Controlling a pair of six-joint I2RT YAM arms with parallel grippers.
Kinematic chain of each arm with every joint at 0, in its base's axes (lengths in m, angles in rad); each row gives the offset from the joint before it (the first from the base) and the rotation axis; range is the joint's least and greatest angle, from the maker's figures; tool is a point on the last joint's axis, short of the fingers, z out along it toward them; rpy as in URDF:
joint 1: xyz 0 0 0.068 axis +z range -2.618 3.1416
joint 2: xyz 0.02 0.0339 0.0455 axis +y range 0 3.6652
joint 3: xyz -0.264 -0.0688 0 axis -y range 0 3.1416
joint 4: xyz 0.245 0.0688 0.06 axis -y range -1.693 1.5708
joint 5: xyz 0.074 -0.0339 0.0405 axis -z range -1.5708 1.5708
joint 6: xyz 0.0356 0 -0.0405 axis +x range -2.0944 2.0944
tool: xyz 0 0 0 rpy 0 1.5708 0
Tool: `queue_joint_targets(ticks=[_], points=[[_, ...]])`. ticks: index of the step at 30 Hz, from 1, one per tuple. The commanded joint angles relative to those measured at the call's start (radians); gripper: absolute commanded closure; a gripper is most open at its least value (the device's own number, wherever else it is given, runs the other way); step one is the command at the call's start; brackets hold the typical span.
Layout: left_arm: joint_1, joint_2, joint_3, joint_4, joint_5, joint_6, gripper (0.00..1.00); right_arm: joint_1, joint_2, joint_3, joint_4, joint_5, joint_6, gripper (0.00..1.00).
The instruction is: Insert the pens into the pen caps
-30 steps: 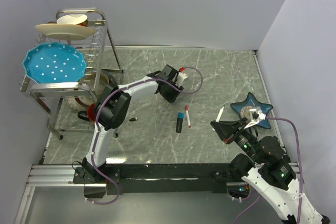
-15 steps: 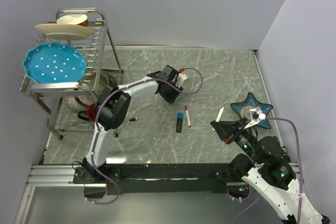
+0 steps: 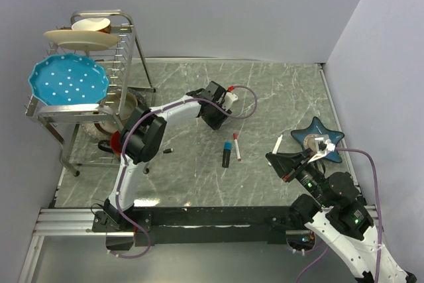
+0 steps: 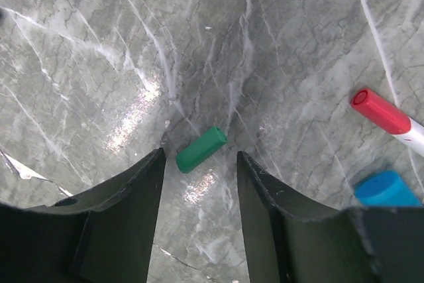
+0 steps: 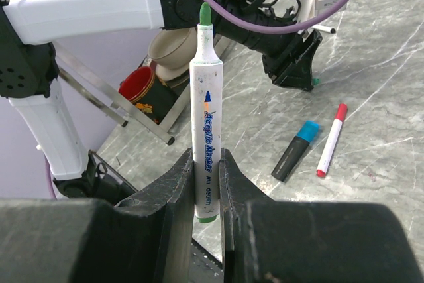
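Caps and pens are scattered on a grey marbled bench [image 3: 285, 91]. At its far left stands a wire dish rack [image 3: 129, 51] holding a blue plate [image 3: 68, 82] and a cream plate [image 3: 81, 37]. Just right of the rack's feet lies a tiny black cap [image 3: 167, 150], too small to make out in detail. Further right and toward the back, the left gripper [image 4: 200, 160] points down at the bench with its jaws spread. A green cap [image 4: 201, 150] lies flat on the stone between the two fingers, gripped by neither. Right of that, near the middle, a black pen [image 3: 226, 153] with a blue end lies beside a thin white pen [image 3: 237, 147] with a red cap on. The two are almost parallel and just apart. Further right, the right gripper [image 5: 205, 164] has its jaws pinched on the lower barrel of a green-tipped pen [image 5: 205, 97]. This pen has a white barrel, and in the wrist view it stands upright with its bare tip pointing away from the jaws. Beyond it, by the right edge, sits a blue star-shaped dish [image 3: 331, 138].
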Motion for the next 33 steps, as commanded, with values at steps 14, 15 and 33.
queue_joint_targets(ticks=[14, 15, 33], points=[[-0.054, -0.068, -0.055, -0.051, 0.02, -0.043, 0.65, -0.001, -0.05, 0.026, 0.018, 0.021, 0.005, 1.0], [-0.06, -0.069, -0.05, -0.059, 0.012, -0.045, 0.65, -0.001, -0.047, 0.027, 0.018, 0.021, 0.004, 1.0], [-0.08, 0.044, 0.14, -0.137, -0.105, -0.02, 0.45, -0.001, 0.01, 0.064, 0.03, -0.012, -0.018, 1.0]])
